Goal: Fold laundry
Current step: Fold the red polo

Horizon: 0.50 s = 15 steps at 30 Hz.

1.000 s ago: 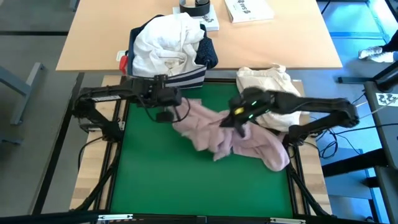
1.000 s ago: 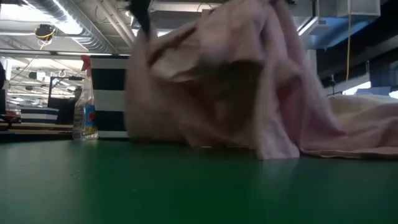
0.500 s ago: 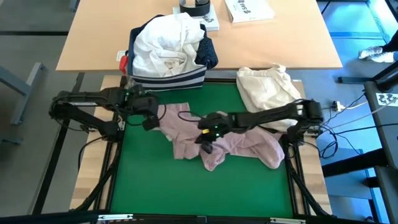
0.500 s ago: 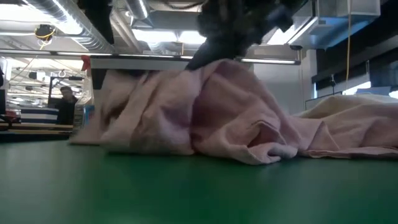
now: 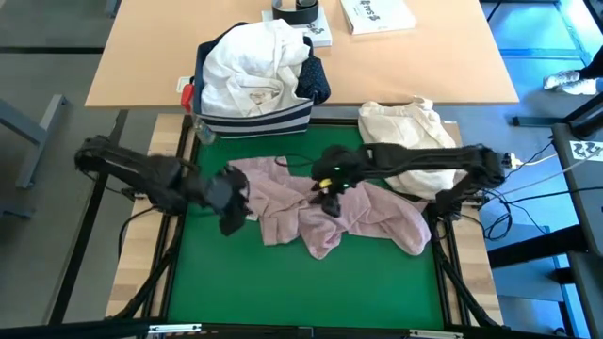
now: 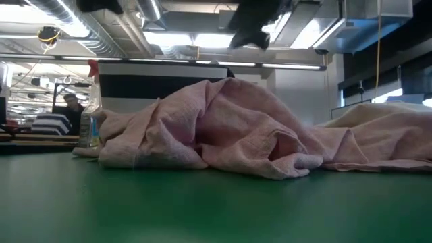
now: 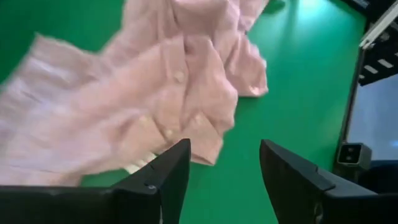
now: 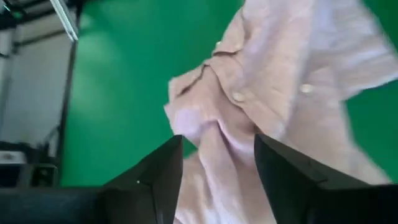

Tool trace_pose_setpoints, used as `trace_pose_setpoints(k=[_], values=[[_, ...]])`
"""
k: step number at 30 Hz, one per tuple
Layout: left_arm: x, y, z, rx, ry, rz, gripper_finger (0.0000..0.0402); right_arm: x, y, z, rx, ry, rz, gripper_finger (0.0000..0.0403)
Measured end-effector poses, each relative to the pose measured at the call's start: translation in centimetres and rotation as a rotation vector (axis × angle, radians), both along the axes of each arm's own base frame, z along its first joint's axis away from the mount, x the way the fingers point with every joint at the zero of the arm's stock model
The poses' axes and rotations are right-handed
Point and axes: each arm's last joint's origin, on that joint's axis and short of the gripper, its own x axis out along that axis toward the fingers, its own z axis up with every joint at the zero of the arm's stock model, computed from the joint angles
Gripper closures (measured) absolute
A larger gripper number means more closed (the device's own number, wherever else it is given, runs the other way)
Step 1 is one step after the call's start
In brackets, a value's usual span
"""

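The pale pink top [image 5: 325, 209] lies crumpled on the green mat [image 5: 236, 282], spread from the middle toward the right; the low view shows it as a low heap [image 6: 223, 128]. My left gripper [image 5: 229, 209] hangs open above the top's left edge, with pink cloth [image 7: 161, 93] below and beyond its fingers. My right gripper [image 5: 330, 194] hangs open above the middle of the top, whose button placket [image 8: 249, 93] shows past its fingers. Neither gripper holds anything. A white shirt [image 5: 250, 61] and a navy dotted shirt [image 5: 316, 83] sit in the bin.
The navy striped bin [image 5: 259, 121] stands at the mat's far edge. A cream cloth bundle [image 5: 407, 137] lies at the far right, and a spray bottle [image 6: 89, 115] stands by the bin. Books and a tape roll [image 5: 297, 9] lie on the wooden table behind. Bare mat stretches along the near edge.
A second ago both grippers held the pink top up off the mat. They carried it down and toward the left, then let go; it has sunk into a crumpled heap. My left gripper has drawn toward the near edge, and my right has sunk a little and shifted slightly left.
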Motion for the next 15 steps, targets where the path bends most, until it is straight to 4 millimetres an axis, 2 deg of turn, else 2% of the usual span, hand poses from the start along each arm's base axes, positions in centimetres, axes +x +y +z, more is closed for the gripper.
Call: trace_pose_setpoints(k=[3, 5, 11, 15], values=[[0.9, -2.1, -3.5, -0.036, 0.017, 0.021, 0.022, -2.3, 0.5, 0.9, -0.09, 0.001, -0.007, 0.0201], [1.6, -3.3, -5.8, -0.059, 0.019, 0.026, 0.0224, -3.6, 0.7, 0.5, -0.149, 0.009, -0.019, 0.0201], [3.4, -5.5, -12.7, -0.097, 0.078, 0.08, 0.0227, -6.0, 1.7, -2.6, -0.203, 0.021, -0.034, 0.02], [4.2, -5.9, -16.0, -0.058, 0.142, 0.142, 0.0227, -6.8, 2.1, -5.2, -0.172, 0.063, -0.054, 0.02]])
